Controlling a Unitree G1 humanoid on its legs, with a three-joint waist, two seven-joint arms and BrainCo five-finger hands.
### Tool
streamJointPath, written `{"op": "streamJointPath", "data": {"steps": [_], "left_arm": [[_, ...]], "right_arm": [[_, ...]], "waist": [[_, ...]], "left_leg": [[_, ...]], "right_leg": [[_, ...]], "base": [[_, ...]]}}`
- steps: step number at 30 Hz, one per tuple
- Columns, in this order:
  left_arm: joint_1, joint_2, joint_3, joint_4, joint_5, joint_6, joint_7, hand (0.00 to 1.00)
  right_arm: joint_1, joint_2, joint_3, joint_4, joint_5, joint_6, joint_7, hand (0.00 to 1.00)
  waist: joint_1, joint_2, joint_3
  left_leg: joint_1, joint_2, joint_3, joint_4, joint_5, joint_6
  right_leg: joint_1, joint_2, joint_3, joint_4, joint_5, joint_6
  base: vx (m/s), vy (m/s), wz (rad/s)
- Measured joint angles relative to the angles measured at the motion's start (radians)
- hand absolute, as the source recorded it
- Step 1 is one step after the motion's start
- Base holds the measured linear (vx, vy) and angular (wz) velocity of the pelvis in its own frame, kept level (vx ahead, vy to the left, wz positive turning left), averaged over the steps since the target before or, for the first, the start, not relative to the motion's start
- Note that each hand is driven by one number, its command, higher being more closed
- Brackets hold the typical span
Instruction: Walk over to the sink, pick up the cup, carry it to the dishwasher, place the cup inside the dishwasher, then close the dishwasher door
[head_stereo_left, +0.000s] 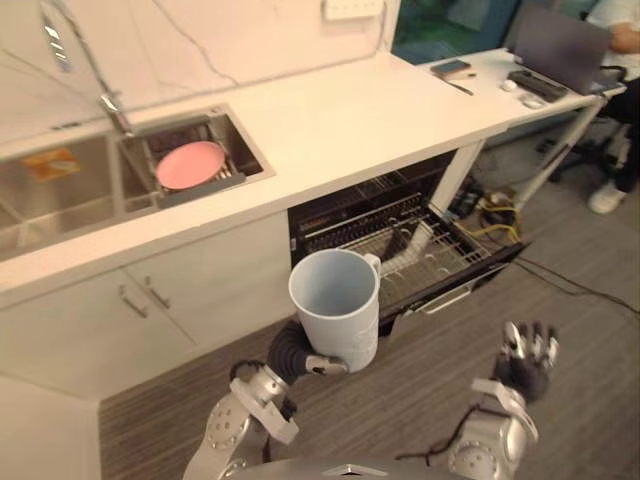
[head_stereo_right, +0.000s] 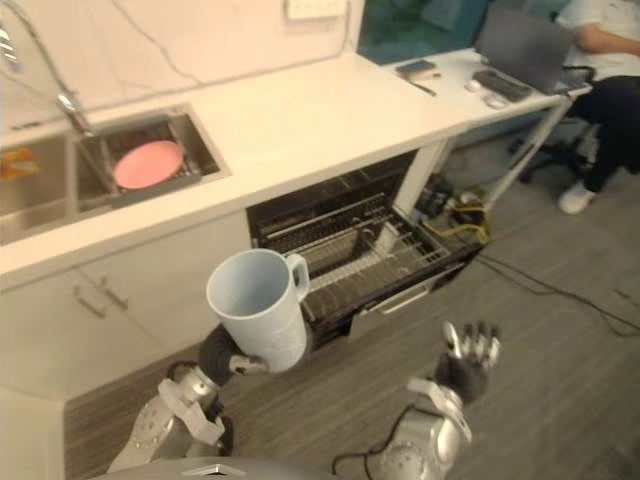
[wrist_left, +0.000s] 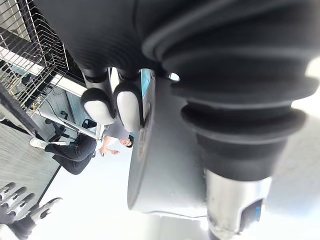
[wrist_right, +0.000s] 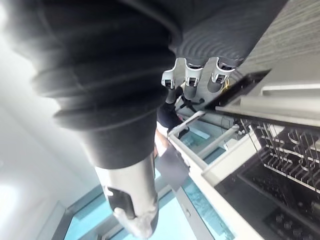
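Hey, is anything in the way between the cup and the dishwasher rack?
Nothing visible. The left hand holds the cup upright in front of the open dishwasher, whose rack is pulled out; the right hand hangs open off to the side.

The pale blue cup (head_stereo_left: 335, 305) is upright and empty (handle turned toward the dishwasher (head_stereo_left: 345, 208)). It is held up by the left hand (head_stereo_left: 298, 354) just before the dishwasher, whose door is down and wire rack (head_stereo_left: 420, 255) drawn out.

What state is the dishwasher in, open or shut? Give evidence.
Open: the dishwasher shows its dark inside, and its rack is pulled out past the counter edge.
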Motion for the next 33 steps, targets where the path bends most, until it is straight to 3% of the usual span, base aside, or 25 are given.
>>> {"op": "streamJointPath", "data": {"steps": [1,2,3,4,5,7,8,10,12,13,15,17,19,25,30,33], "left_arm": [[-0.014,0.012,-0.006,0.0,0.0,-0.002,-0.002,1.0],[-0.017,0.02,-0.03,-0.004,0.003,-0.003,-0.009,1.0],[-0.014,0.037,-0.037,-0.004,0.007,-0.007,-0.015,1.0],[-0.026,0.061,-0.033,0.004,0.018,0.006,-0.025,1.0],[-0.032,0.067,-0.031,0.004,0.019,0.01,-0.028,1.0],[-0.052,0.067,-0.021,0.012,0.035,0.014,-0.018,1.0],[-0.067,0.065,-0.012,0.012,0.047,0.015,0.006,1.0],[-0.092,0.066,0.017,0.013,0.059,0.021,0.046,1.0],[-0.111,0.068,0.065,0.014,0.058,0.023,0.069,1.0],[-0.114,0.076,0.101,0.016,0.057,0.023,0.078,1.0],[-0.114,0.078,0.124,0.032,0.057,0.023,0.086,1.0],[-0.128,0.08,0.126,0.043,0.057,0.022,0.09,1.0],[-0.139,0.069,0.124,0.046,0.057,0.022,0.103,1.0],[-0.147,0.036,0.142,0.044,0.072,0.005,0.141,1.0],[-0.147,0.001,0.207,0.042,0.128,-0.02,0.237,1.0],[-0.148,-0.002,0.234,0.042,0.245,-0.035,0.322,1.0]], "right_arm": [[-0.003,0.0,0.0,-0.03,-0.012,0.002,0.012,0.0],[0.024,-0.007,-0.003,-0.109,-0.026,0.002,0.029,0.0],[0.031,0.0,-0.002,-0.124,-0.027,0.002,0.047,0.0],[0.032,0.0,0.009,-0.118,-0.029,0.018,0.057,0.0],[0.032,-0.001,0.01,-0.112,-0.03,0.027,0.063,0.0],[0.017,-0.002,0.013,-0.103,-0.059,0.046,0.094,0.0],[-0.01,-0.004,0.041,-0.104,-0.068,0.052,0.099,0.0],[-0.041,-0.005,0.096,-0.103,-0.069,0.069,0.113,0.0],[-0.059,-0.004,0.13,-0.103,-0.095,0.085,0.127,0.0],[-0.077,-0.006,0.144,-0.102,-0.106,0.092,0.139,0.0],[-0.107,-0.031,0.156,-0.096,-0.11,0.099,0.151,0.0],[-0.141,-0.056,0.163,-0.096,-0.143,0.105,0.15,0.0],[-0.169,-0.072,0.179,-0.096,-0.161,0.115,0.147,0.0],[-0.17,-0.08,0.204,-0.107,-0.183,0.195,0.174,0.0],[-0.167,-0.081,0.206,-0.185,-0.167,0.234,0.234,0.0],[-0.163,-0.082,0.223,-0.213,-0.135,0.252,0.27,0.0]], "waist": [[0.007,0.007,0.008],[0.006,0.005,-0.02],[0.002,-0.008,-0.036],[-0.008,-0.065,-0.049],[-0.005,-0.075,-0.044],[0.005,-0.048,-0.028],[0.007,-0.018,-0.012],[0.006,0.018,-0.005],[0.009,0.014,-0.004],[0.017,-0.004,0.003],[0.019,0.006,-0.003],[0.024,0.005,-0.003],[0.024,0.013,-0.003],[0.023,0.014,-0.003],[0.02,0.014,-0.003],[0.017,0.014,-0.003]], "left_leg": [[-0.05,-0.008,0.017,0.099,-0.045,-0.03],[0.001,-0.026,0.021,-0.057,0.013,-0.02],[0.027,-0.042,0.037,-0.056,-0.051,0.01],[0.072,-0.082,0.049,-0.087,-0.071,0.028],[0.098,-0.09,0.052,-0.11,-0.074,0.034],[0.181,-0.074,0.102,-0.186,-0.074,0.049],[0.229,-0.05,0.134,-0.225,-0.073,0.05],[0.263,-0.027,0.17,-0.266,-0.074,0.049],[0.282,-0.031,0.199,-0.282,-0.077,0.046],[0.287,-0.044,0.213,-0.278,-0.083,0.038],[0.278,-0.037,0.208,-0.283,-0.092,0.027],[0.254,-0.038,0.221,-0.276,-0.101,0.025],[0.234,-0.026,0.239,-0.264,-0.109,0.021],[0.234,-0.024,0.29,-0.266,-0.123,0.028],[0.235,-0.026,0.294,-0.272,-0.122,0.029],[0.237,-0.029,0.294,-0.286,-0.117,0.03]], "right_leg": [[0.02,0.013,-0.013,0.012,0.033,-0.025],[0.027,0.005,-0.067,0.091,0.05,-0.002],[0.009,-0.004,-0.087,0.179,0.053,-0.004],[-0.054,-0.049,-0.128,0.329,0.113,0.061],[-0.087,-0.065,-0.152,0.398,0.162,0.074],[-0.218,-0.142,-0.294,0.544,0.026,0.006],[-0.262,-0.167,-0.388,0.491,-0.027,-0.015],[-0.305,-0.172,-0.471,0.325,-0.038,-0.026],[-0.332,-0.191,-0.514,0.15,0.05,-0.06],[-0.344,-0.2,-0.532,0.046,0.161,-0.08],[-0.311,-0.181,-0.53,-0.051,0.171,-0.07],[-0.263,-0.165,-0.528,-0.202,0.202,-0.025],[-0.225,-0.137,-0.52,-0.341,0.28,-0.021],[-0.223,-0.131,-0.478,-0.405,0.318,-0.017],[-0.222,-0.132,-0.477,-0.415,0.32,-0.016],[-0.222,-0.132,-0.477,-0.416,0.32,-0.016]], "base": [[0.43,0.256,-0.72],[0.44,0.3,-0.44],[0.42,0.231,-0.21],[0.34,0.16,-0.06],[0.31,0.132,-0.18],[0.23,0.175,-0.64],[0.2,0.219,-0.9],[0.15,0.197,-0.74],[0.14,0.051,-0.46],[0.12,-0.046,-0.39],[0.08,-0.068,-0.29],[0.04,-0.054,-0.22],[0.01,-0.031,-0.28],[-0.01,-0.006,-0.26],[0.0,-0.001,-0.02],[0.0,0.0,0.0]]}}
